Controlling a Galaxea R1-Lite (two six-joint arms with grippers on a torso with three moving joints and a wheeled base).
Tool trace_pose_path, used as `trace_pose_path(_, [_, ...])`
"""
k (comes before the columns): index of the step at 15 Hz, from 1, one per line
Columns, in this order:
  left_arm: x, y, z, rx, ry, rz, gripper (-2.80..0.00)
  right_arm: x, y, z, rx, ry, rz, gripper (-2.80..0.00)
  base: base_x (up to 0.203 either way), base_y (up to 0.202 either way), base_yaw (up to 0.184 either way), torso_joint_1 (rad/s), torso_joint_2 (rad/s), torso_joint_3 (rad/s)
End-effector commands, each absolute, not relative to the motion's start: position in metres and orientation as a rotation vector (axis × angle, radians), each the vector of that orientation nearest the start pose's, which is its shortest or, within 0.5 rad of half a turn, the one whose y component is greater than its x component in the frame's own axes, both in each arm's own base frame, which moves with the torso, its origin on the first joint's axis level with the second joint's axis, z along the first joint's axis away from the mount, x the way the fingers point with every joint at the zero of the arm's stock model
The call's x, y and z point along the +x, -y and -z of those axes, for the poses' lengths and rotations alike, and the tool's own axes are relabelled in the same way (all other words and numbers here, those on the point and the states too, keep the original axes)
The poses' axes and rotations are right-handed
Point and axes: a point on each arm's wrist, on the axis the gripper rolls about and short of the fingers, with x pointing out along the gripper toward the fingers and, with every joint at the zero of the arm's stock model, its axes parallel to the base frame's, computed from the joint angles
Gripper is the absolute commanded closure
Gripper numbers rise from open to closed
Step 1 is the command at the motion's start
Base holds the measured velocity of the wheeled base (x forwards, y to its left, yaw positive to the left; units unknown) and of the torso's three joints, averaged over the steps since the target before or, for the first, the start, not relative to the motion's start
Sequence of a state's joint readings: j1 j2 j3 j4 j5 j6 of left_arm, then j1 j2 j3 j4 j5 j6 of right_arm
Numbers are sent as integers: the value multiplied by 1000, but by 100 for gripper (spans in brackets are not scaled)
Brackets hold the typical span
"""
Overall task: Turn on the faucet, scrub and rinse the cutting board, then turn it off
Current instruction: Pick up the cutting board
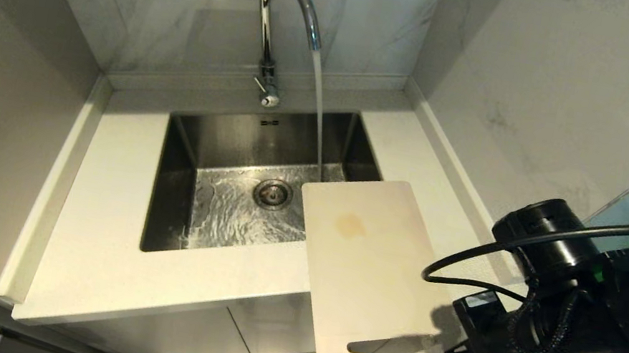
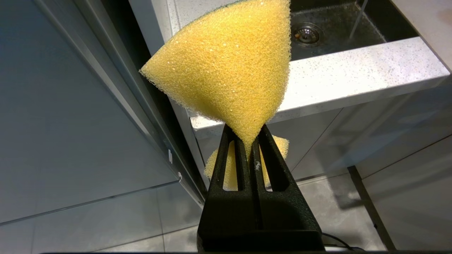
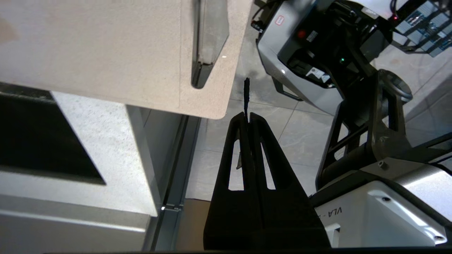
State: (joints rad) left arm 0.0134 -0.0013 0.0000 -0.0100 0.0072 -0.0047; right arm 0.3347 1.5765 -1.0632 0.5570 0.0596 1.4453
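Water runs from the chrome faucet into the steel sink; its small side lever sticks out at the base. The cream cutting board lies flat on the counter right of the sink, one corner over the basin. Its slot-handle end overhangs the counter's front edge, and a brownish stain marks its top. My right arm is beside the board's near end. The right gripper is shut, just off the board's corner, touching nothing. The left gripper is shut on a yellow sponge, low in front of the counter.
Marble walls close in behind and to the right of the sink. A white speckled counter surrounds the basin, with cabinet fronts and tiled floor below. My own base shows in the right wrist view.
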Motion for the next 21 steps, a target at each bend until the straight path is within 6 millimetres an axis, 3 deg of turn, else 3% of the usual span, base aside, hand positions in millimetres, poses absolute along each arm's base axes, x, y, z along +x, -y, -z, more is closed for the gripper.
trace_pose_path(1, [-23,0,-76,-5,12,-21,0,237,-84,-176,1118,-1141,510,0,0,0,0,0,0,0])
trace_pose_path(9, [-23,0,-76,-5,12,-21,0,257,-92,-154,1085,-1179,531,0,0,0,0,0,0,0])
trace_pose_path(10, [-23,0,-76,-6,12,-21,0,259,-93,-153,1080,-1185,526,-280,0,0,0,0,0,0])
trace_pose_path(15, [-23,0,-76,-6,13,-21,0,271,-98,-142,1066,-1208,546,-280,0,0,0,0,0,0])
trace_pose_path(21, [-23,0,-76,-5,14,-21,0,269,-98,-132,1045,-1247,580,-280,0,0,0,0,0,0])
